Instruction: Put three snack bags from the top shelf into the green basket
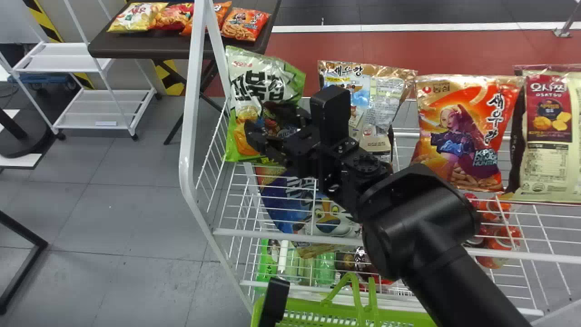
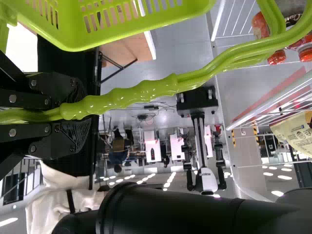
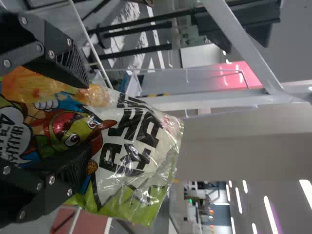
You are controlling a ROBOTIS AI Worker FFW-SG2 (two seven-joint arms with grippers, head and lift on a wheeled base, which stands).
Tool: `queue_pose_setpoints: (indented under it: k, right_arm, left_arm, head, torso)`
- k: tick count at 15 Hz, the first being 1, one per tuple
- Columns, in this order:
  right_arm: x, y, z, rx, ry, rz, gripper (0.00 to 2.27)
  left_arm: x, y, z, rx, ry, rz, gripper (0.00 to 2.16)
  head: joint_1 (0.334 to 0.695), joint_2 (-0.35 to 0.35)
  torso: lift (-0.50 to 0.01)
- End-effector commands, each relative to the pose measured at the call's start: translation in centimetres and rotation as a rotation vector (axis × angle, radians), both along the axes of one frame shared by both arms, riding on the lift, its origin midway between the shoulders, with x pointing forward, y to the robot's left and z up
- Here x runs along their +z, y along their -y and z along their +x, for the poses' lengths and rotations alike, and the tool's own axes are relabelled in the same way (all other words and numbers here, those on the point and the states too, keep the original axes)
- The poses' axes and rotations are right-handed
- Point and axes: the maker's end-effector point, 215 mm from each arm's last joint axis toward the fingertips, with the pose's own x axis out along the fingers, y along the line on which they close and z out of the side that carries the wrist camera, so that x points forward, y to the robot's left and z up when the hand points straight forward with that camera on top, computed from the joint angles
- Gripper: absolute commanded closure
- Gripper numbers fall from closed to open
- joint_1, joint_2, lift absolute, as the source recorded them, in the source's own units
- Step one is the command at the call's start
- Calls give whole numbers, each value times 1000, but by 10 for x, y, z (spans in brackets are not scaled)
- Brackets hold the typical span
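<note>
- Foremost, the left gripper [image 2: 84, 111] clamps the smooth, looped handle [image 2: 136, 91] of a bright green plastic basket [image 2: 73, 39], held low before the racks.
- Beyond it, the right gripper [image 3: 87, 117] reaches the left end of the white wire top shelf [image 1: 254, 234], its two flat black fingers spread apart, one toward each side edge of a bag; whether they touch it, one cannot tell.
- Directly ahead of that claw stands the target, a glossy green-and-white snack bag with bold black lettering [image 1: 247, 86], long axis nearly upright, tilted slightly. The right arm is by far the nearer; closing across the bag's width looks like the next move, though its slick film could slip or crumple.
- Along the same shelf, to the right, stand a gold-brown foil bag [image 1: 381, 97], an orange-red bag with a cartoon figure [image 1: 458, 136] and a cream-and-maroon bag [image 1: 549, 150].
- Farthest back, more snack bags [image 1: 245, 25] lie on a dark table [image 1: 136, 49].
</note>
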Motion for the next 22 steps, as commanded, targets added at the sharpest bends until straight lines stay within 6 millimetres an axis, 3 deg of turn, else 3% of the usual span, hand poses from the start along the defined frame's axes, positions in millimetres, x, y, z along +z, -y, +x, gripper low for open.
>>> queue_pose_setpoints:
  k: [1,6,10,12,14,19,22]
  right_arm:
    - [7,-8,-7,22,11,-42,1929]
    - [30,-23,-33,54,12,-26,2013]
    - [16,8,-72,63,-55,-102,2013]
    - [14,42,-93,38,-81,-156,2013]
    - [28,81,-116,19,-95,-160,2013]
    - [64,176,-166,-38,-169,-157,2013]
    - [61,235,-201,-85,-280,-221,2017]
  left_arm:
    - [0,0,1,-2,-1,1,2145]
    - [1,3,1,-6,4,-2,2145]
    - [0,0,2,-2,3,3,2145]
    - [-1,1,0,-2,-4,-2,2145]
    - [-2,1,1,0,-6,-3,2145]
    - [-6,2,10,12,3,-5,2145]
    - [-8,2,19,29,21,-13,2145]
  head:
    - [695,116]
    - [695,147]
    - [695,146]
    - [695,130]
    - [695,91]
    - [695,-101]
    - [695,-246]
  torso:
    - [-50]
    - [-50]
    - [-50]
    - [-50]
    - [-50]
    - [-50]
    - [-50]
